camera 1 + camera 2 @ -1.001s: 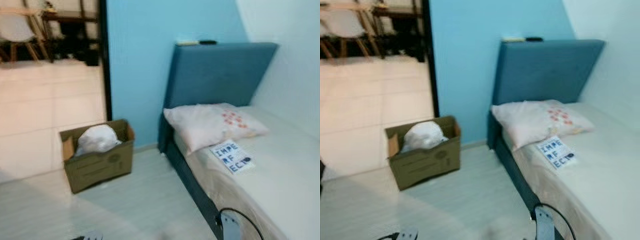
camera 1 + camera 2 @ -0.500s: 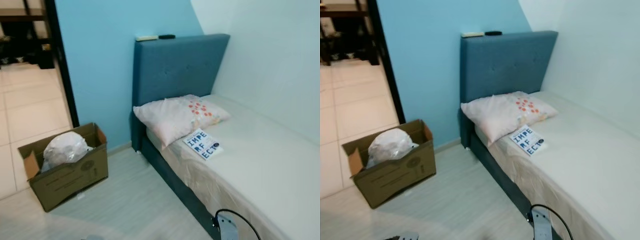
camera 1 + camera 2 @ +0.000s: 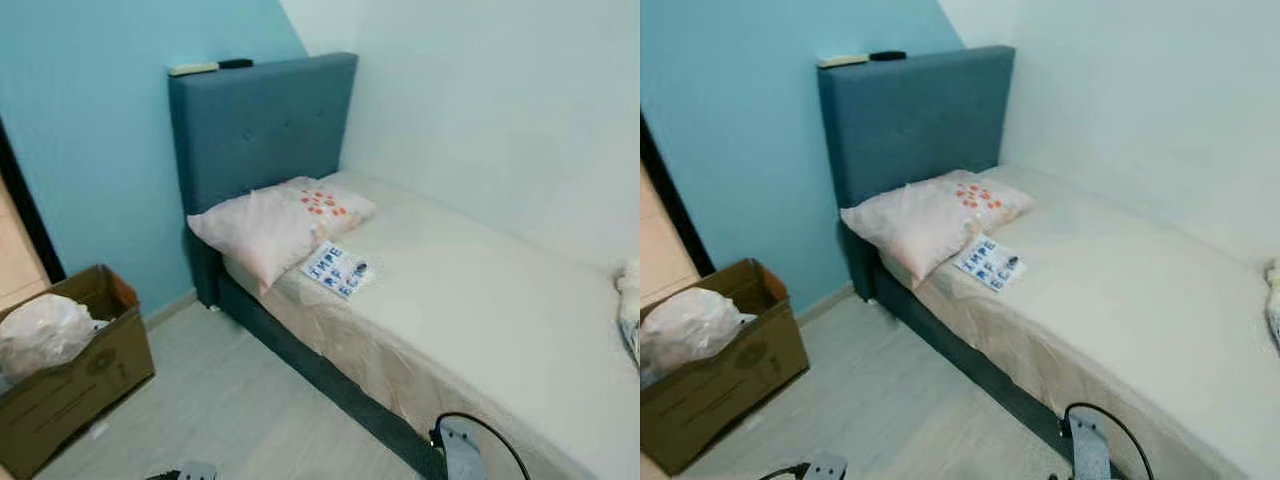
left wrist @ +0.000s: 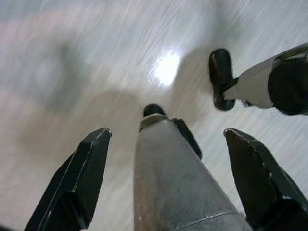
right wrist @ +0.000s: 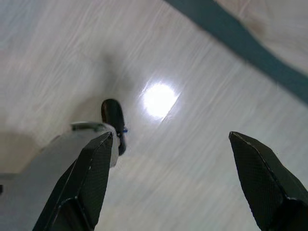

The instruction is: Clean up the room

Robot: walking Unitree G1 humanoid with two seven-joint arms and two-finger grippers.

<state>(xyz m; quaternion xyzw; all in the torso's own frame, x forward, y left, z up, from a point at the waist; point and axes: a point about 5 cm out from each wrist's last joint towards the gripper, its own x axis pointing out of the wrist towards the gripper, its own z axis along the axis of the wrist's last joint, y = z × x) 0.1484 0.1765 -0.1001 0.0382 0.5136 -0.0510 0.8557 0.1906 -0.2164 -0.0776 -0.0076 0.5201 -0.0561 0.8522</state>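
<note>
Now facing the bed point(image 3: 520, 330), booklet point(image 3: 338, 268) lying flat just beside the pillow point(image 3: 275, 225), long axis angled toward the headboard point(image 3: 262, 125). Well ahead and up from both hanging arms; left gripper point(image 4: 163, 163) and right gripper point(image 5: 173, 178) spread wide, holding nothing, aimed at the floor point(image 5: 202, 125). Nearer the right arm, probably.

A pink pillow point(image 3: 275, 222) and a booklet point(image 3: 338, 268) lie on the bed point(image 3: 480, 320); a cardboard box point(image 3: 70, 385) sits on the floor point(image 3: 230, 410).

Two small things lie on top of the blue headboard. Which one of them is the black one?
The black one is the one nearer the white wall, left of the middle of the headboard's top edge. The other, pale and longer, lies at the end toward the blue wall.
</note>
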